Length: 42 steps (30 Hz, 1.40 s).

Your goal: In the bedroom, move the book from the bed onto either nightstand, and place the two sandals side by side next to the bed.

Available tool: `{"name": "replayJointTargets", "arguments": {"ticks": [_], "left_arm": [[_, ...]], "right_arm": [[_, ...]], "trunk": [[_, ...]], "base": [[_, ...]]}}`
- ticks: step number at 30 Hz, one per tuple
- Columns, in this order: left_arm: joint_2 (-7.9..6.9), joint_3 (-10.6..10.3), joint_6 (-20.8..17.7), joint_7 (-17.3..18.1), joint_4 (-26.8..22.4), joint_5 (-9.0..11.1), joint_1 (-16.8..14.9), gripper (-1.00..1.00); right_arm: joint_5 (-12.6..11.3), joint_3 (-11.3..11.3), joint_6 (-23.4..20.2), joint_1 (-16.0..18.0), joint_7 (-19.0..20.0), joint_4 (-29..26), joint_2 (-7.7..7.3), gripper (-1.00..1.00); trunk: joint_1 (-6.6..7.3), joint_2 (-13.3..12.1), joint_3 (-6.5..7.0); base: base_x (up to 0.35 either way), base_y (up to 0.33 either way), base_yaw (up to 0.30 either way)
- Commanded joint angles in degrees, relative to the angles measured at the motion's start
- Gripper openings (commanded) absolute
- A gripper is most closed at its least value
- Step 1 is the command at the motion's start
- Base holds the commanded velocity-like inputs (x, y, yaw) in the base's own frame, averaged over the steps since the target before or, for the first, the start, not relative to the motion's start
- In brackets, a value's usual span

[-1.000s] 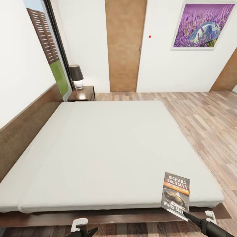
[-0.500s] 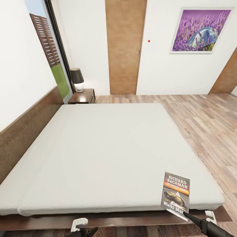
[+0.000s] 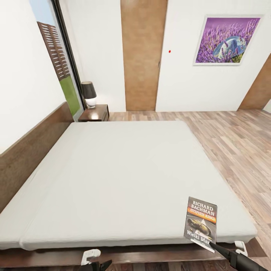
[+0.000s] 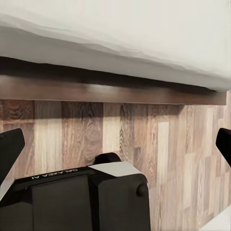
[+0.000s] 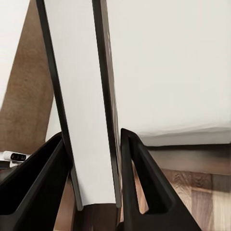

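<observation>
We're facing the bedroom wall: brown door (image 3: pixel 142 56), lavender painting (image 3: pixel 227 39), tall window (image 3: pixel 56 56), wood-plank floor (image 3: pixel 241 146). The bed (image 3: pixel 124 177) takes most of the head view, bare pale mattress, dark frame, headboard (image 3: pixel 30 150) along our left. One nightstand (image 3: pixel 94 113) sits at the bed's far corner by the window, with a black-shaded lamp (image 3: pixel 89 94) on top. The book (image 3: pixel 201 223) is off the mattress, held upright over the bed's near right corner, cover toward the head camera. Our right gripper (image 5: pixel 96 159) is clamped on its lower edge; the wrist view shows one black finger (image 5: pixel 137 159) on each side of the book (image 5: pixel 79 106). Our left gripper (image 4: pixel 115 149) hangs low over the floor beside the bed frame (image 4: pixel 110 91), fingers wide apart, nothing between them.
</observation>
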<state>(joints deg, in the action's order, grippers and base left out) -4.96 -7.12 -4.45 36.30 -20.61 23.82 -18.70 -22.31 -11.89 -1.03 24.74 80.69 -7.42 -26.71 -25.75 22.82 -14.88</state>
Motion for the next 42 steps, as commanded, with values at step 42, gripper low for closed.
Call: {"name": "replayJointTargets", "arguments": {"ticks": [42], "left_arm": [[-0.05,-0.27,-0.47,0.09,-0.05,0.53,-0.02,1.00]], "right_arm": [[0.07,-0.16,-0.11,0.05,0.24,0.04,0.00,-1.00]], "trunk": [[-0.03,0.10,3.80]], "base": [[0.000,0.000,0.000]]}}
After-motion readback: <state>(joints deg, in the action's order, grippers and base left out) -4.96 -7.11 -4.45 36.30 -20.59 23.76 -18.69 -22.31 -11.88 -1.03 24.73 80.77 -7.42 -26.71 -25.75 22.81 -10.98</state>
